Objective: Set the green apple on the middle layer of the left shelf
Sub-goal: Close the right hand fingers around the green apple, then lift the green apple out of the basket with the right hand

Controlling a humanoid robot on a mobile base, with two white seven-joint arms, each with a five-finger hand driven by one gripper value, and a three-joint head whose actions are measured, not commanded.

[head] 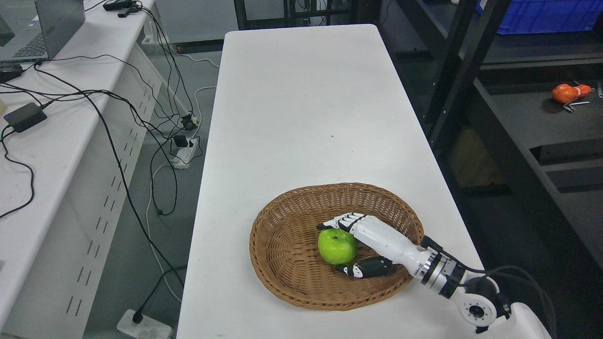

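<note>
A green apple [337, 246] lies in a round wicker basket [282, 207] on the near part of a white table [301, 94]. My right hand [332, 248] comes in from the lower right and reaches into the basket. It is open around the apple: the white fingers [344, 221] lie along the apple's far side and the dark thumb [365, 269] lies along its near side. Both sit close against the fruit, which still rests on the basket floor. My left arm does not show.
A dark metal shelf [518, 122] stands right of the table, with an orange object [570, 92] on one level and a blue crate [541, 16] higher up. On the left, a white bench [56, 141] carries a laptop [42, 28], a power brick and several cables.
</note>
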